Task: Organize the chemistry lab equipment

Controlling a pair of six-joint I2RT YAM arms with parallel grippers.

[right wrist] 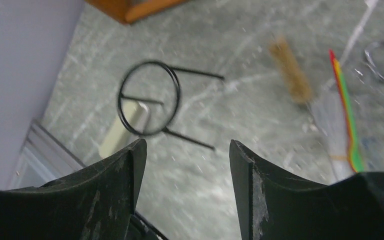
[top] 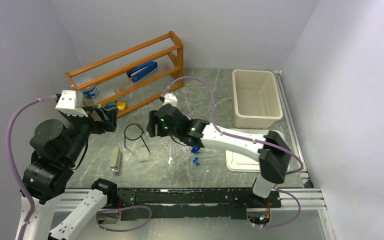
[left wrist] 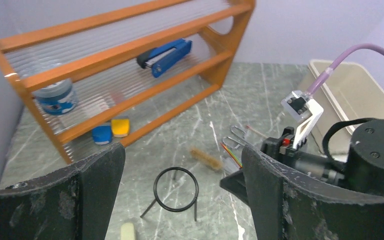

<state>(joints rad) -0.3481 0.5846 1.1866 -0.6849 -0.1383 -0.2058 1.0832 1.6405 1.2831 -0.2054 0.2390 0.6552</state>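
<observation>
The black wire ring stand [top: 134, 132] stands on the dark table between my two grippers. It also shows in the left wrist view [left wrist: 176, 189] and the right wrist view [right wrist: 147, 97]. My left gripper [top: 107, 119] [left wrist: 181, 155] is open and empty, above and left of the stand. My right gripper [top: 152, 125] [right wrist: 185, 147] is open and empty, just right of the stand. A brown brush [left wrist: 205, 159] [right wrist: 290, 70], a bundle of thin coloured rods [right wrist: 347, 115] and metal loops [right wrist: 382, 62] lie beyond it. Blue-capped tubes [top: 196, 150] lie under the right arm.
A wooden shelf [top: 130, 65] at the back left holds a blue stapler [top: 144, 71] [left wrist: 165, 51] and small items. A beige bar [top: 114, 158] [right wrist: 125, 122] lies near the stand. A beige bin [top: 256, 97] stands at the back right, a white tray [top: 240, 161] near the right arm.
</observation>
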